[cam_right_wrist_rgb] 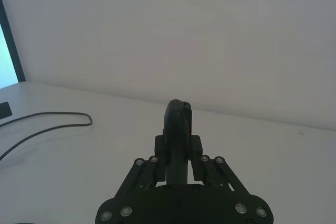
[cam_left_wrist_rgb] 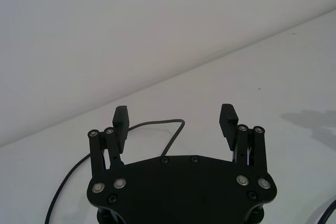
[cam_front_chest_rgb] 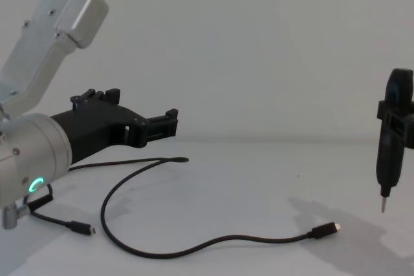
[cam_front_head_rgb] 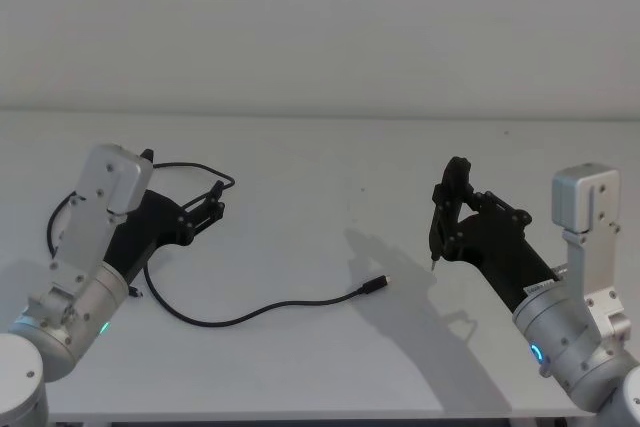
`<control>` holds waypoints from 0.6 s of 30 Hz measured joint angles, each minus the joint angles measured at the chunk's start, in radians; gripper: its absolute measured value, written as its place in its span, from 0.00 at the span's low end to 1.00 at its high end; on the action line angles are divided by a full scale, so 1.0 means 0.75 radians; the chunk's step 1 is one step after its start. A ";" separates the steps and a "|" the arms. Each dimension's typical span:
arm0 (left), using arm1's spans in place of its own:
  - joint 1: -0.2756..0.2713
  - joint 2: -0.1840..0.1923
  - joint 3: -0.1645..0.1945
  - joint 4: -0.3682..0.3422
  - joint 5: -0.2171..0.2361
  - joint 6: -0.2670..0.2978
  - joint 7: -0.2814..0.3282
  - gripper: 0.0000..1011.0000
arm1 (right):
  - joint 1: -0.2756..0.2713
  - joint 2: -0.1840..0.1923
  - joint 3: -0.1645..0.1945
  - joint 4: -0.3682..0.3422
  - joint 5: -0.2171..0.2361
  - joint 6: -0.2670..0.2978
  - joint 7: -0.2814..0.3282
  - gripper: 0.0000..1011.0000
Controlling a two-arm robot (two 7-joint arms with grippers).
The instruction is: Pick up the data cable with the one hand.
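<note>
The head view looks steeply down on the table (cam_front_head_rgb: 320, 177); the chest view looks low across it, and both share the cable (cam_front_head_rgb: 250, 318) toward 7 o'clock. Each wrist view sits close behind its gripper, facing forward: the left gripper (cam_left_wrist_rgb: 176, 116) is spread, the right gripper (cam_right_wrist_rgb: 178, 148) clamps a pen (cam_right_wrist_rgb: 177, 121).

A white table (cam_front_head_rgb: 320, 172) meets a plain pale wall (cam_front_head_rgb: 320, 17) behind. A black pen tool (cam_front_chest_rgb: 390, 150) stands upright above the table's right side, tip down, seemingly clear of the surface.
</note>
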 joint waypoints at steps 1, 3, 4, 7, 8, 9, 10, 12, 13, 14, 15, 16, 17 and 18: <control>0.000 0.000 0.000 0.000 0.000 0.000 0.000 0.99 | 0.000 0.000 0.000 0.000 0.000 0.000 0.000 0.27; 0.000 0.000 0.000 0.000 0.000 0.000 0.000 0.99 | 0.000 0.000 0.000 0.000 0.000 0.000 0.000 0.27; 0.000 0.000 0.000 0.000 0.000 0.000 0.000 0.99 | 0.000 0.000 0.000 0.000 0.000 0.000 0.000 0.27; 0.000 0.000 0.000 0.000 0.000 0.000 0.000 0.99 | 0.000 0.000 0.000 0.000 0.000 0.000 0.000 0.27; 0.000 0.000 0.000 0.001 0.000 0.000 0.000 0.99 | 0.000 0.000 0.000 0.000 0.000 0.000 0.000 0.27; 0.000 0.000 0.000 0.000 0.000 0.000 0.000 0.99 | 0.000 0.000 0.000 0.000 0.000 0.000 0.000 0.27; 0.000 0.000 0.000 0.000 0.000 0.000 0.000 0.99 | 0.000 0.000 0.000 0.000 0.000 0.000 0.000 0.27; 0.000 0.000 0.000 0.000 0.000 0.000 0.000 0.99 | 0.000 0.000 0.000 0.000 0.000 0.000 0.000 0.27; 0.000 0.000 0.000 0.000 0.000 0.000 0.000 0.99 | 0.000 0.000 0.000 0.000 0.000 0.000 0.000 0.27; 0.000 0.000 0.000 0.000 0.000 0.000 0.000 0.99 | 0.000 0.000 0.000 0.000 0.000 0.000 0.000 0.27; 0.000 0.000 0.000 0.000 0.000 0.000 0.000 0.99 | 0.000 0.000 0.000 0.000 0.000 0.000 0.000 0.27; 0.000 0.000 0.000 0.000 0.000 0.000 0.000 0.99 | 0.000 0.000 0.000 0.000 0.000 0.000 0.000 0.27; 0.000 0.000 0.000 0.000 0.000 0.000 0.000 0.99 | 0.000 0.000 0.000 0.000 0.000 0.000 0.000 0.27; 0.000 0.000 0.000 0.000 0.000 0.000 0.000 0.99 | 0.000 0.000 0.000 0.000 0.000 0.000 0.000 0.27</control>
